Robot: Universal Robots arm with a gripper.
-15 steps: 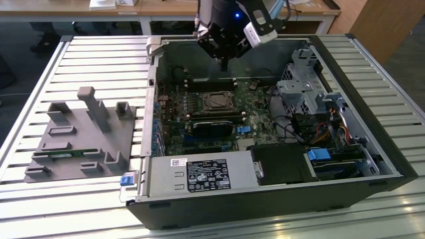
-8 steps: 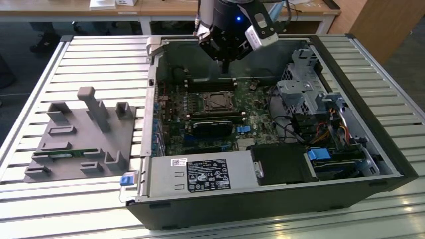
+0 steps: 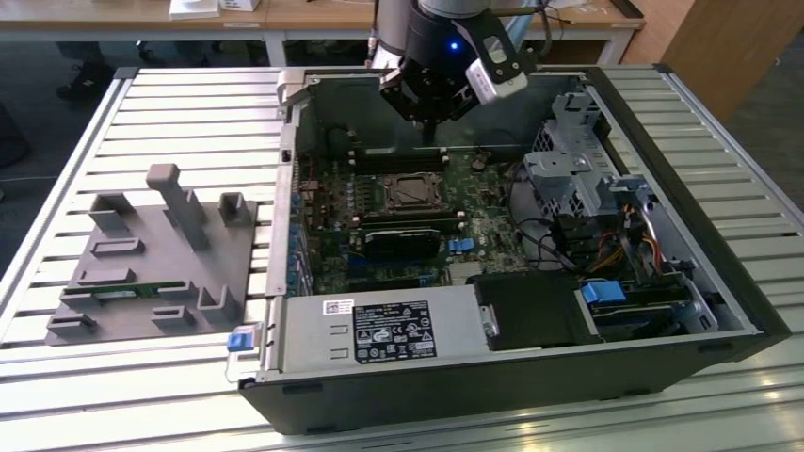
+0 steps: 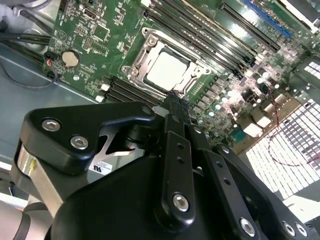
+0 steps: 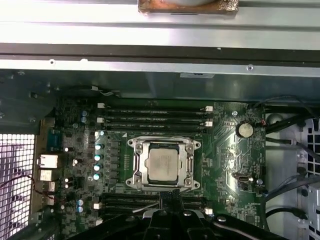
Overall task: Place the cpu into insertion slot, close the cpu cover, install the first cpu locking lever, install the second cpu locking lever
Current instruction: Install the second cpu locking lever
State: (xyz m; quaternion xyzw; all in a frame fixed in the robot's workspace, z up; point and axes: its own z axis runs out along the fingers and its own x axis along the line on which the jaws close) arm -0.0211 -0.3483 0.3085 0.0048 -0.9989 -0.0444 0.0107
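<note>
The cpu [image 5: 163,165] [image 4: 167,70] is a pale silvery square lying flat in the insertion slot [image 3: 409,193] on the green motherboard. The cpu cover [image 5: 142,161] [image 4: 141,56], a thin metal frame, lies down around the chip's edges. My gripper [image 3: 430,132] hangs above the far end of the open computer case, beyond the slot and clear of the board. Its black fingers [image 4: 175,102] are shut together with nothing between them. In both wrist views the fingertips point at the slot's edge. I cannot make out how the locking levers sit.
A grey power supply box [image 3: 377,330] with a white label fills the case's near side. A black block [image 3: 402,240] sits just in front of the slot. Drive cages and cables [image 3: 590,188] crowd the exterior view's right. A grey fixture [image 3: 151,254] rests on the slatted table.
</note>
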